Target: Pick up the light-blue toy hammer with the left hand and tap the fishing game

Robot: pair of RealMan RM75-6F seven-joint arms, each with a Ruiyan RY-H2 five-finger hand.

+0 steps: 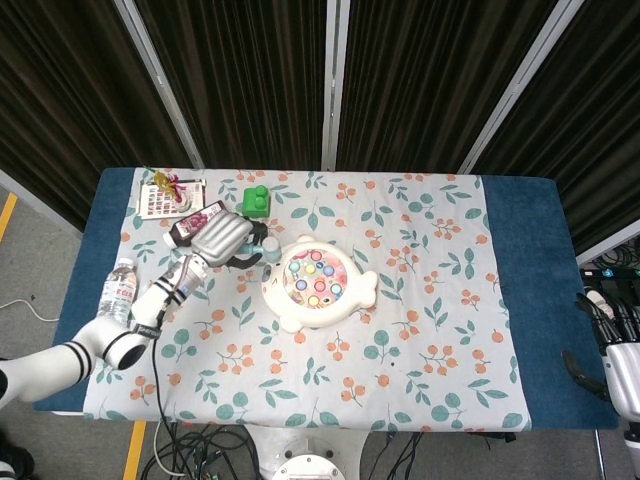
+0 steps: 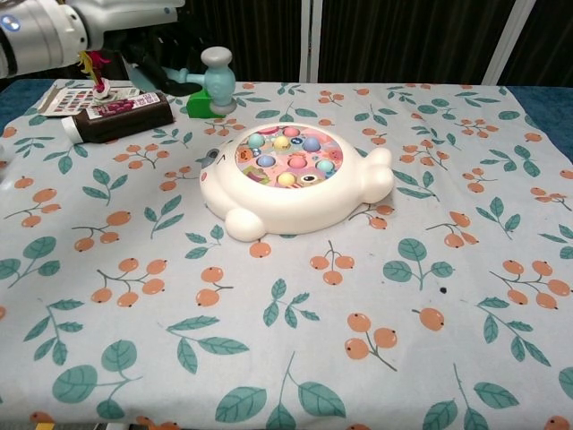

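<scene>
My left hand grips the handle of the light-blue toy hammer, holding it in the air to the left of the fishing game. The hammer's head is clear of the game's rim. The fishing game is a white fish-shaped toy with a pink disc of coloured fish, sitting mid-table. In the chest view the left hand is mostly in view at the top left. My right hand hangs off the table at the right edge, its fingers not clearly shown.
A green block stands behind the hammer. A dark bottle lies on its side at the left, with a card of small items behind it. A water bottle lies near the table's left edge.
</scene>
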